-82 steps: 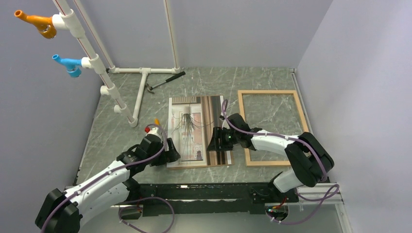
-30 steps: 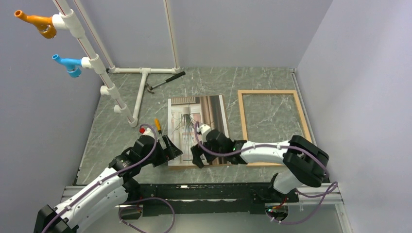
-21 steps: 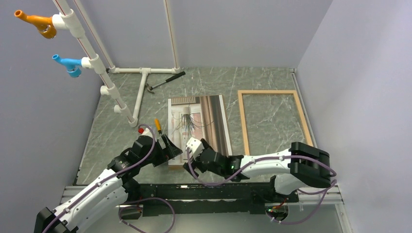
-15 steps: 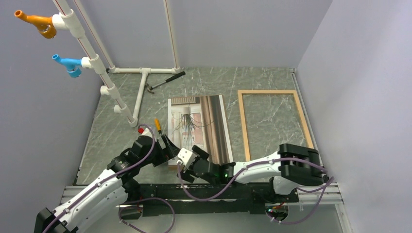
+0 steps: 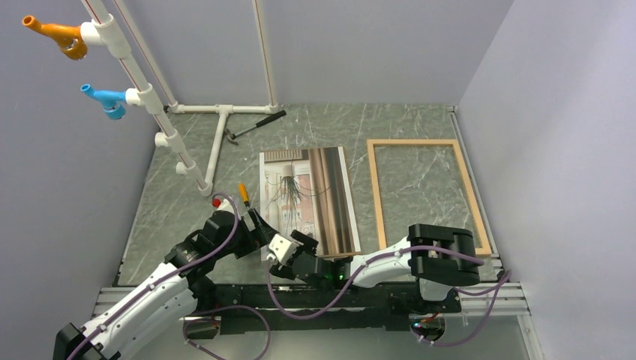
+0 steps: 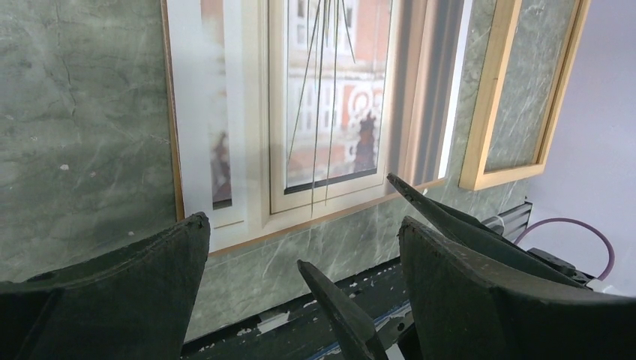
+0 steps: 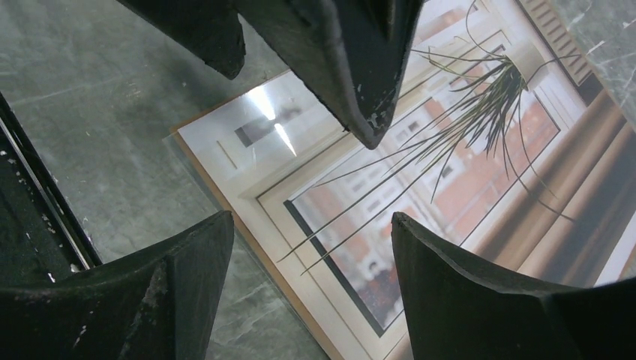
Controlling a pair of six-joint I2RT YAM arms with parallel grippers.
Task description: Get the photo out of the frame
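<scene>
The photo point(image 5: 307, 199) lies flat and face up in the middle of the table point(image 5: 187, 214), with its long axis running near to far. The frame point(image 5: 412, 141) lies to its right and apart from it (bare table shows through the opening), so removal appears complete.

Both grippers meet over the photo's near-left corner. The left gripper point(image 6: 304, 225) stands wide with nothing between its fingers. The right gripper point(image 7: 311, 217), reaching across from the right, also has its fingers parted and grips nothing. The left arm is the nearer one.

The print sits flush on a hard surface, so any lift must start at an edge. There is little room between the photo's near edge and the table's.
</scene>
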